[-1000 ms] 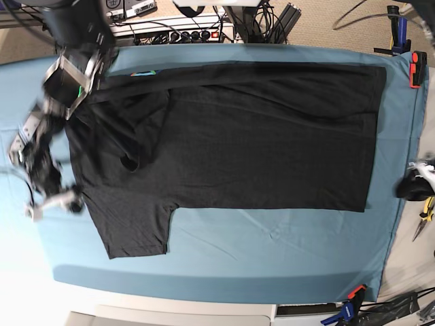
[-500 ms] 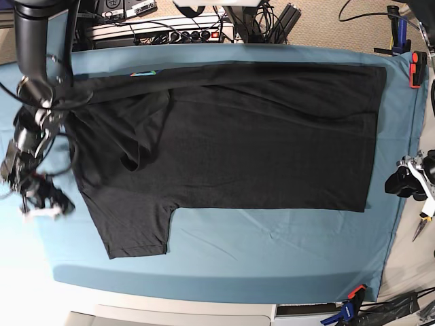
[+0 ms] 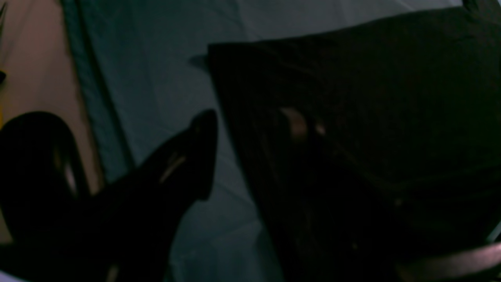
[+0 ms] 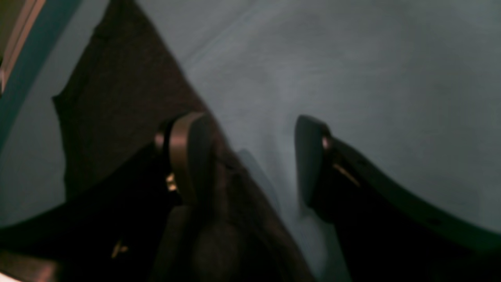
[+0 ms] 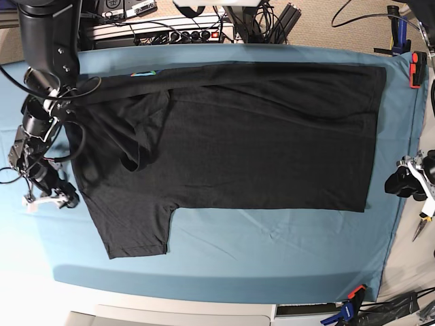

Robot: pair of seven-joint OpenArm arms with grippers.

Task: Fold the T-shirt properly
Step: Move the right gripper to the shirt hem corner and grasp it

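Since a second ago we see the right arm (image 5: 44, 102) drop from over the shirt's upper left corner to the cloth's left edge, where it is now sharp rather than blurred; the shirt (image 5: 231, 146) itself has not shifted, and the left gripper (image 5: 408, 182) has come a little further in at the right edge. The table is covered by a teal cloth (image 5: 272, 251), its far right corner pinned by an orange clamp (image 5: 416, 68); behind the table we find a power strip (image 5: 183, 32) and cables, beside the right edge a pair of pliers (image 5: 425, 217) on the pale top, and another clamp (image 5: 348, 305) at the near edge. The shirt lies flat across the middle of the cloth, body stretching right, one sleeve (image 5: 136, 227) pointing towards the near edge and a fold running along the far side, where a small bit of coloured print (image 5: 144, 73) shows. The right gripper (image 4: 254, 156) stands spread wide with nothing between its fingers; in its wrist view one finger (image 4: 188, 156) sits over the shirt's edge and the other over bare cloth. The left gripper hangs off the right edge of the cloth, well apart from the shirt's hem in the base view. Its wrist view is dark, with one finger (image 3: 195, 156) over cloth beside the shirt's corner (image 3: 219, 55); its jaws are partly open.
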